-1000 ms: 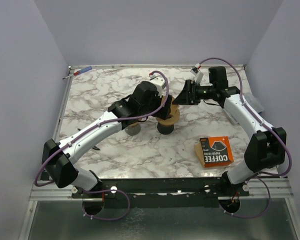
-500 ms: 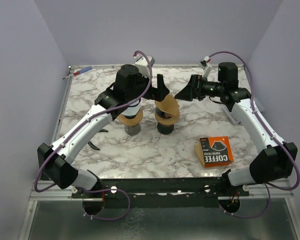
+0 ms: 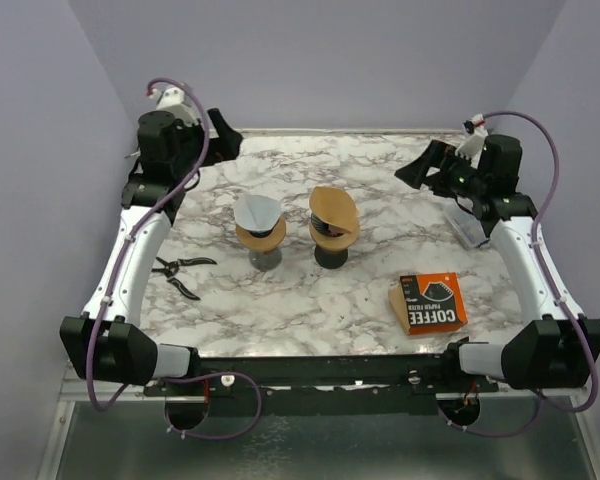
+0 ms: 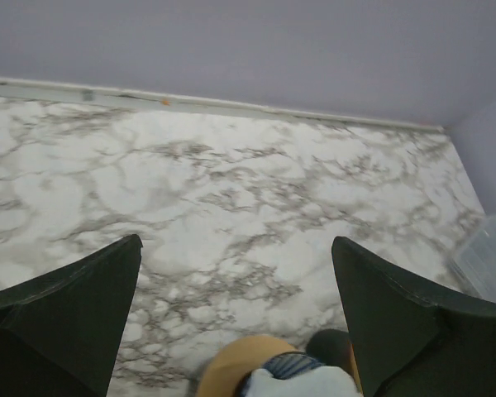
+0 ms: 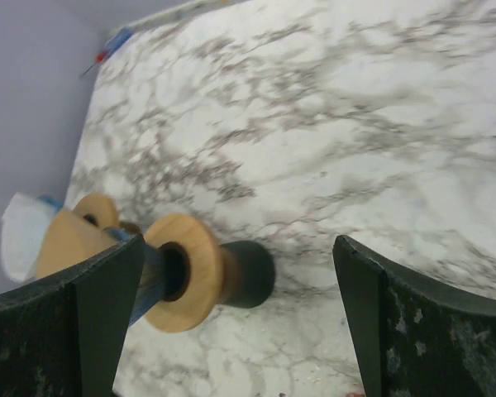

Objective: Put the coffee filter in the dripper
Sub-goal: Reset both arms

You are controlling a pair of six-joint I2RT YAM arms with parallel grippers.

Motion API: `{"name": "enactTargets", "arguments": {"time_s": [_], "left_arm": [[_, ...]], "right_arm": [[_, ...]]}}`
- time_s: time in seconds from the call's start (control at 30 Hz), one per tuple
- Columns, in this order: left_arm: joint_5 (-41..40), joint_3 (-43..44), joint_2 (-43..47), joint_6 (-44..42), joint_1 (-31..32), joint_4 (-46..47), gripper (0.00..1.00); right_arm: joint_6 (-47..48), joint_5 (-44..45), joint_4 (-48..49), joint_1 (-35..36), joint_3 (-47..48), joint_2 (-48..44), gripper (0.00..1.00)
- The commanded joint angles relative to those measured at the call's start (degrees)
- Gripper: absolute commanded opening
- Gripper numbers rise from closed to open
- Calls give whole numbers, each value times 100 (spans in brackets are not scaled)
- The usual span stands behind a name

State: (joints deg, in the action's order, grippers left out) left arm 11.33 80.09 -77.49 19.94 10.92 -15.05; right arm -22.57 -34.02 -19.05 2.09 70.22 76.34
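Both arms have pulled back from the middle of the counter [image 3: 280, 300], where a second ago they crowded over the dripper [image 3: 332, 256]. Now the left end effector [image 3: 223, 137] hangs over the far left corner, and the left wrist view shows its fingers [image 4: 66, 314] spread wide with nothing between them. At the right edge the right end effector [image 3: 420, 168] is likewise spread wide and holds nothing. A brown coffee filter [image 3: 332, 208] stands tilted in the top of the dripper, touched by neither arm. Just left of it, a second dripper [image 3: 263, 256] carries a white filter [image 3: 257, 212]. An orange filter box [image 3: 430, 302] lies near the front right, and black pliers [image 3: 175, 275] lie near the left edge.
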Motion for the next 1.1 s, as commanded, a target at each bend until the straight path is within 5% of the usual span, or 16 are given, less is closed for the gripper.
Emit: {"name": "enactTargets", "arguments": {"time_s": [0.0, 0.23, 0.5, 0.73, 1.07], "left_arm": [[-370, -659, 315, 326, -948, 281, 99], [-1703, -2291, 663, 303, -1630, 879, 99], [-2709, -4887, 1105, 521, -1614, 3345, 99], [-4789, -6305, 565, -512, -262, 5960, 99], [-3935, -6895, -1716, -1801, -158, 9614, 99]], "right_arm": [[-191, 2005, 433, -312, -782, -717, 100], [-374, 4583, 1516, -385, -3087, -1889, 100], [-119, 6084, 3898, -385, -5433, -2655, 100], [557, 6118, 6002, -385, -6212, -2154, 100], [1195, 5521, 9348, -385, -6810, -480, 100]]}}
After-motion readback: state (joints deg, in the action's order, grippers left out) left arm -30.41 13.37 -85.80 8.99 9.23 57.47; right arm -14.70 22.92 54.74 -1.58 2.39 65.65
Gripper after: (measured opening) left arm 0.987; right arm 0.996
